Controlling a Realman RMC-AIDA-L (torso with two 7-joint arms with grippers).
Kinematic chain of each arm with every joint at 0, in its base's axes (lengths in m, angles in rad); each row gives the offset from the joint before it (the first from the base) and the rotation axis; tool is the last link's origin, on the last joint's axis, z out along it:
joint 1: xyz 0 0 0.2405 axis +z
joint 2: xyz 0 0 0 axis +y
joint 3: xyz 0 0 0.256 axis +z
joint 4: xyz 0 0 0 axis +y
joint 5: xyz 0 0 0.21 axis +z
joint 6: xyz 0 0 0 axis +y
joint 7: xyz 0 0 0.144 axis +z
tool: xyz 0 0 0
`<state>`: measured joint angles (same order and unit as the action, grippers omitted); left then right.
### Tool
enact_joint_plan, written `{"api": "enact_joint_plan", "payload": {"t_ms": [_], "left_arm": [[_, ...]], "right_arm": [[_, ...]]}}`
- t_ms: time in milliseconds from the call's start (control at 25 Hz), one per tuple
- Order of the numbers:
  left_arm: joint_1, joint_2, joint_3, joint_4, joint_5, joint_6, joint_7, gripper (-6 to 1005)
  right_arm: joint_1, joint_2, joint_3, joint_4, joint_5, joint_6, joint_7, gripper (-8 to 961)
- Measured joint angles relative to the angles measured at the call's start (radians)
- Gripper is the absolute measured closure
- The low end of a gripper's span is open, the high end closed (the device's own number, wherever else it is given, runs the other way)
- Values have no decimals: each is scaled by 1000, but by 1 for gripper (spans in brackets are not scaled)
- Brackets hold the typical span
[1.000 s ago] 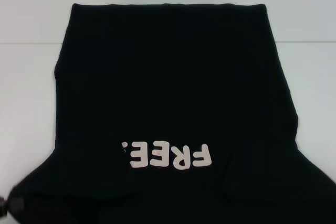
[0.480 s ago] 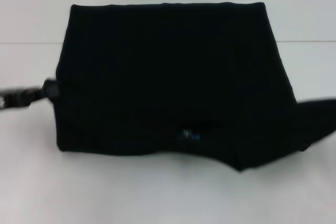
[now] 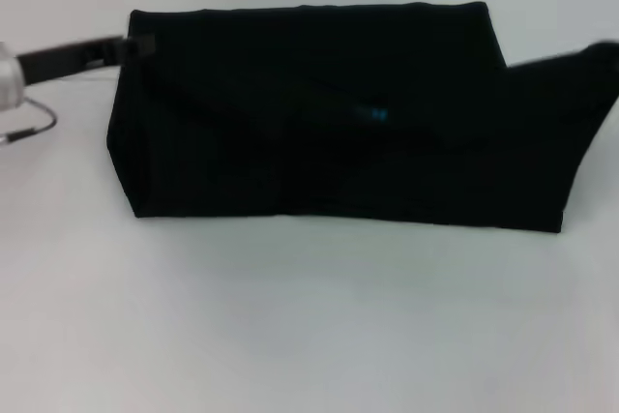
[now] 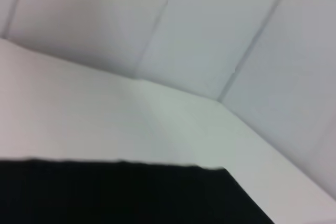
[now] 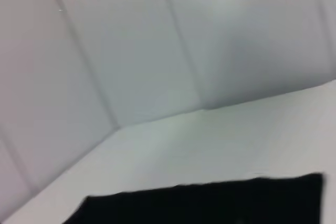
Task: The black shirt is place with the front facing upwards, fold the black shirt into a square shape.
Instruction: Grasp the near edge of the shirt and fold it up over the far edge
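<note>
The black shirt (image 3: 309,152) lies across the far half of the white table (image 3: 290,316), doubled over into a wide band with its small blue neck label (image 3: 373,115) on top. No lettering shows. My left gripper (image 3: 138,44) is at the shirt's far left corner, shut on the cloth. At the right the cloth rises in a raised wedge to my right gripper (image 3: 602,53), which is out of the head view. Each wrist view shows only a strip of the black shirt (image 4: 115,195) (image 5: 210,203) below the camera.
A thin cable (image 3: 34,128) loops off the left arm over the table's left side. Pale wall panels (image 4: 210,30) stand behind the table. A seam line (image 3: 58,79) crosses the tabletop at the back.
Both grippers carried the shirt's near edge away from me over the rest. The lettering went under, the label moved farther back, and the near half of the table was uncovered.
</note>
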<state>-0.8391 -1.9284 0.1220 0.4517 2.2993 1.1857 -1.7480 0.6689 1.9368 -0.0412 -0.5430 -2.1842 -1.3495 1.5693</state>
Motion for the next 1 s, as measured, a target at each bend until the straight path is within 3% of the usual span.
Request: {"api": "enact_joint_plan", "payload": {"t_ms": [240, 520, 560, 600, 680, 720, 760, 880, 920, 1000], "left_arm": [[-67, -39, 8, -39, -60, -217, 98, 837], [-92, -77, 8, -110, -205, -427, 287, 831], [-94, -90, 8, -130, -250, -476, 356, 830], [-94, -90, 8, -130, -250, -476, 356, 829], [-95, -113, 8, -143, -304, -528, 447, 828], [-95, -126, 8, -149, -331, -553, 495, 827], [-94, -139, 8, -155, -359, -577, 548, 826], [-84, -170, 7, -169, -434, -614, 664, 823], [-81, -174, 7, -172, -449, -616, 683, 822], [-71, -180, 7, -180, -476, -617, 710, 820]], "right_arm": [[79, 7, -58, 19, 26, 227, -13, 908], [145, 18, -208, 125, 123, 495, -96, 908], [154, 23, -221, 144, 133, 536, -113, 908], [173, 34, -239, 175, 142, 615, -142, 908], [183, 41, -246, 192, 145, 652, -157, 907], [200, 55, -251, 218, 155, 715, -204, 907], [200, 55, -251, 218, 155, 715, -204, 907], [215, 83, -253, 240, 174, 769, -283, 907], [219, 99, -253, 245, 181, 783, -310, 907], [220, 103, -253, 246, 182, 788, -317, 907]]}}
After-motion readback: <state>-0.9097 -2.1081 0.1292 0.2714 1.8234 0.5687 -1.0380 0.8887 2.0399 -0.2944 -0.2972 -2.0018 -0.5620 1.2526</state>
